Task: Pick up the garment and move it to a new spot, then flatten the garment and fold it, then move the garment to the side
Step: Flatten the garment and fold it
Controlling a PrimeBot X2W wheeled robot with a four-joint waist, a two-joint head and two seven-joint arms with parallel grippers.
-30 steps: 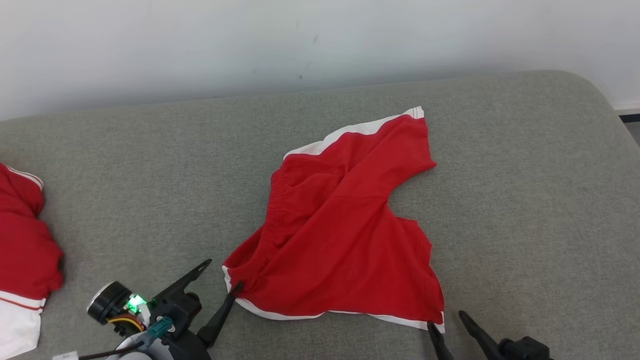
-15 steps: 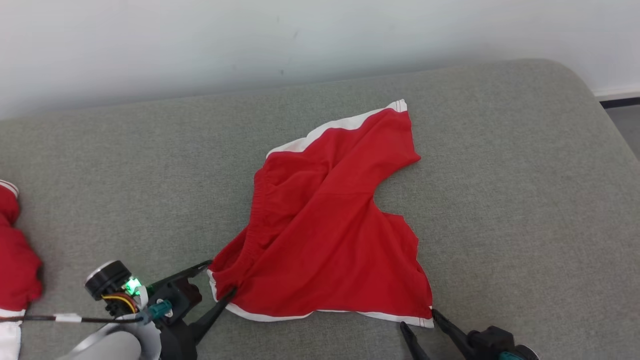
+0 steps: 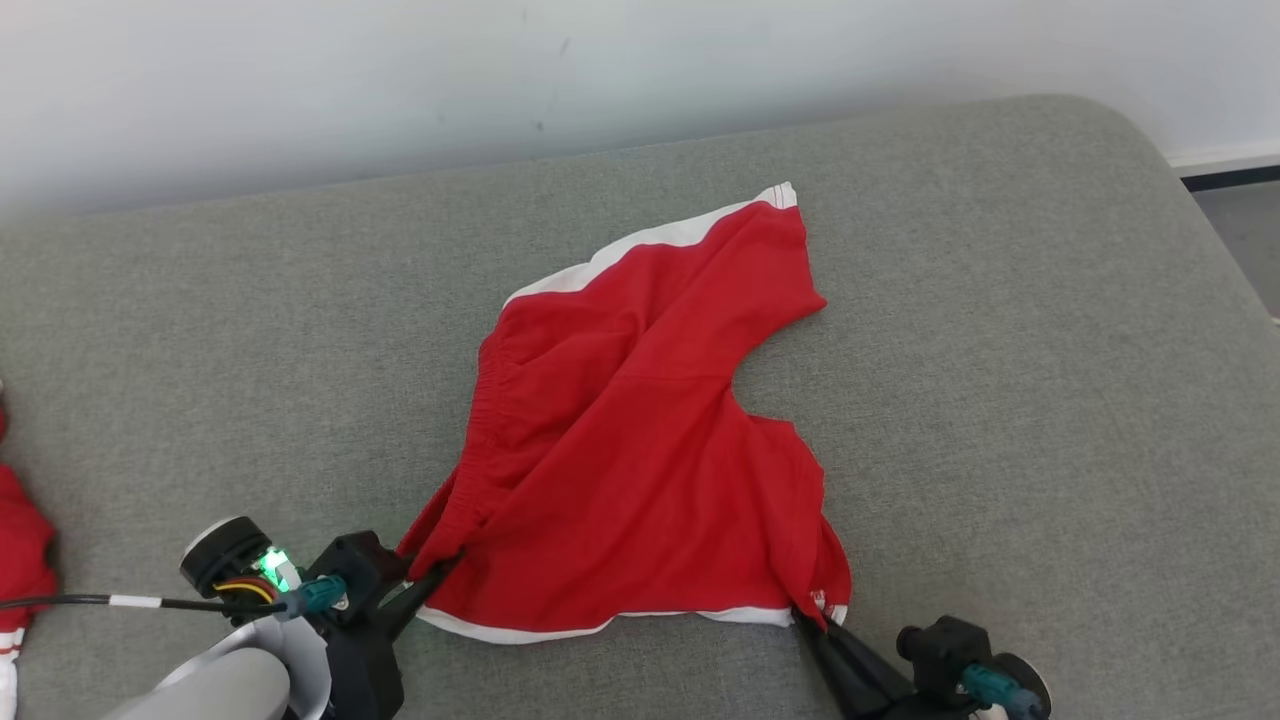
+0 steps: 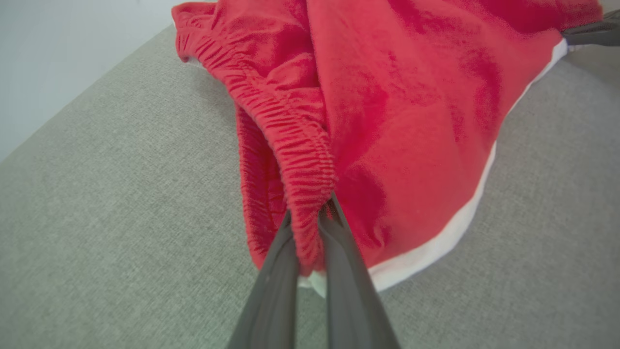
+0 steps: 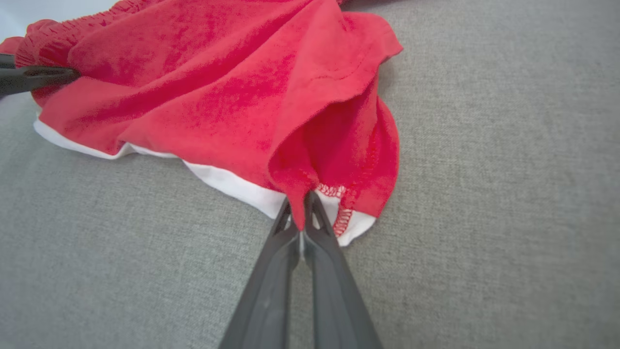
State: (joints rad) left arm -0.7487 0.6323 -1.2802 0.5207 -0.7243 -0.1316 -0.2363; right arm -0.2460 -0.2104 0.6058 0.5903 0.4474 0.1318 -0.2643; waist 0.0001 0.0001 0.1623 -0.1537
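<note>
Head view: garment (image 3: 640, 440), red, shorts-like, white-banded, crumpled on the grey table (image 3: 1000, 350); its long axis runs from the near left to a white-edged corner by the far wall, with the left hand (image 3: 445, 565) and right hand (image 3: 805, 618) at its two near corners and a second red cloth (image 3: 20, 550) at the left edge. Left wrist view: the left hand (image 4: 310, 218) is clamped on the gathered elastic waistband of the garment (image 4: 411, 121). Right wrist view: the right hand (image 5: 302, 206) is pinched tight on a red fold of the garment (image 5: 218, 87) beside the stitched white hem corner.
</note>
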